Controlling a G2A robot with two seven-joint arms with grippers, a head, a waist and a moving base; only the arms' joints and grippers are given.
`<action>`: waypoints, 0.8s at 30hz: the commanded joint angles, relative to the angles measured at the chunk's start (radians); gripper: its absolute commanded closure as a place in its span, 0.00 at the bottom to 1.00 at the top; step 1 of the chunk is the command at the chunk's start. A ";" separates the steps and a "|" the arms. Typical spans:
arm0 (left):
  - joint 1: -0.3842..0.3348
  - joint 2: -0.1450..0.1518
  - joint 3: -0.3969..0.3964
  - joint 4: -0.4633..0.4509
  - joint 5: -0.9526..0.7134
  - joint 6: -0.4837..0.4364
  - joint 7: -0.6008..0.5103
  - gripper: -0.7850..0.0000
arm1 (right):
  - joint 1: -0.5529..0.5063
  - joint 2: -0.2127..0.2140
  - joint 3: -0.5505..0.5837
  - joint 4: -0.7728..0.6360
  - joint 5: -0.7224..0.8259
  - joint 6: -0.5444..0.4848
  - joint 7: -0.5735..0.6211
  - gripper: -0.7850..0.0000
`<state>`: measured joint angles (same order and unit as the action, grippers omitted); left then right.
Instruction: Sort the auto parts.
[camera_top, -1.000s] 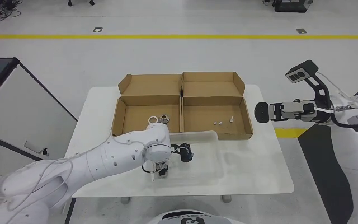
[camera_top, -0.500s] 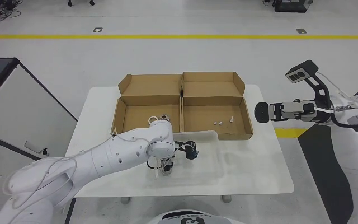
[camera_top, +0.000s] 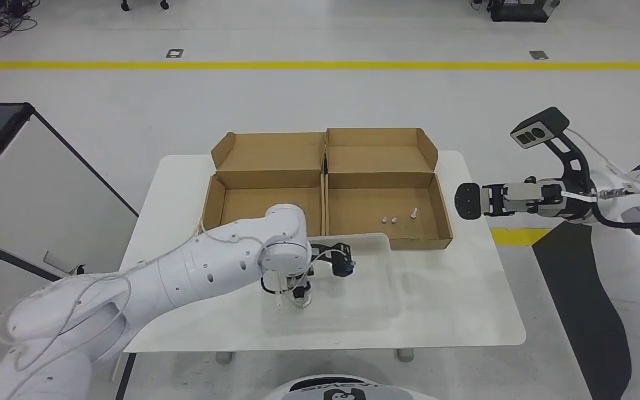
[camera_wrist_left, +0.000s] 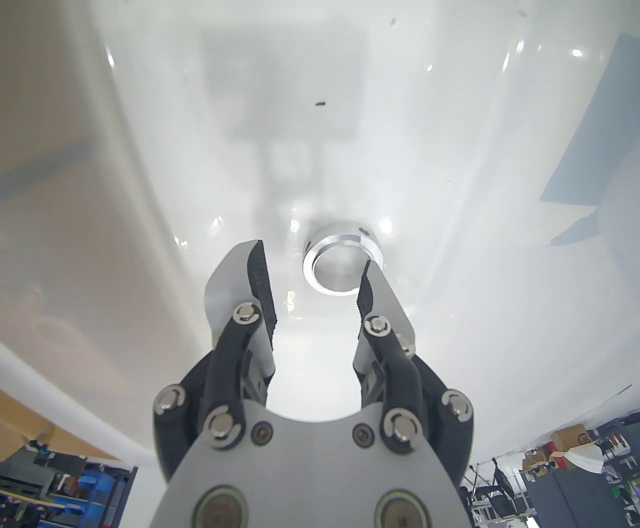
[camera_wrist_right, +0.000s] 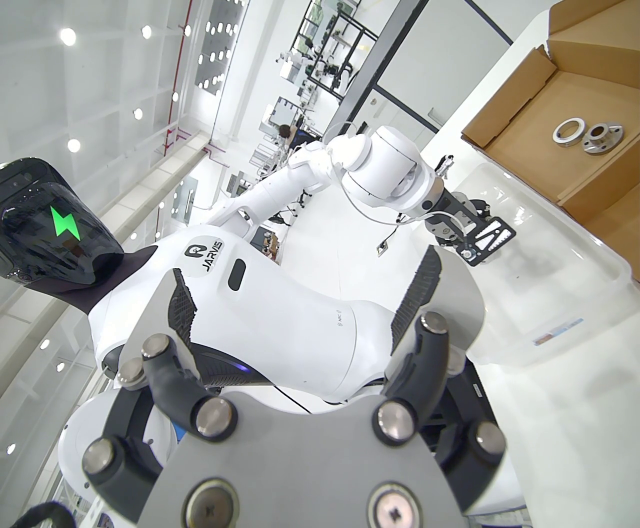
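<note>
While the left tool (camera_wrist_left: 310, 257) is hanging partly open over the clear tray (camera_top: 375, 300), you are lining up to pick up the metal ring (camera_wrist_left: 342, 262). The ring is lying flat on the tray floor, just past the tips of the fingers (camera_wrist_left: 260, 280), and it is sitting closer to one finger than the other.

I am thinking you should be sliding the tool sideways a little first, so the ring is sitting in the middle of the gap. Be closing slowly, because the tray floor is looking smooth. The ring could be skating away if one finger is bumping it first.

The ring is shining like silver. It is round, short and thick, with a big hole in the middle and a small dark notch on its outer side. It is looking hard and slippery.

Another ring (camera_wrist_right: 569, 131) is lying in a brown box (camera_wrist_right: 530, 150), so this one is likely going there too.

The right tool (camera_wrist_right: 303, 267) is hanging open beside the counter (camera_top: 480, 300), holding nothing.
</note>
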<state>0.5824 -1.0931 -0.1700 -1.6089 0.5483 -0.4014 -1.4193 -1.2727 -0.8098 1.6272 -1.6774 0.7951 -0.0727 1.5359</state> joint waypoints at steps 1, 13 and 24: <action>-0.003 0.008 0.000 0.001 -0.005 -0.003 0.004 0.55 | 0.000 0.000 0.000 0.000 0.000 0.000 0.000 0.00; 0.015 -0.001 0.000 0.047 0.022 -0.018 0.018 0.60 | 0.000 0.000 0.000 0.000 0.000 0.000 0.000 0.00; 0.025 -0.016 0.000 0.068 0.020 -0.025 0.025 0.64 | 0.000 0.000 0.000 0.000 0.000 0.000 0.000 0.00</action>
<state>0.6058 -1.1081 -0.1700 -1.5430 0.5682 -0.4267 -1.3937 -1.2727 -0.8098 1.6272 -1.6774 0.7951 -0.0727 1.5359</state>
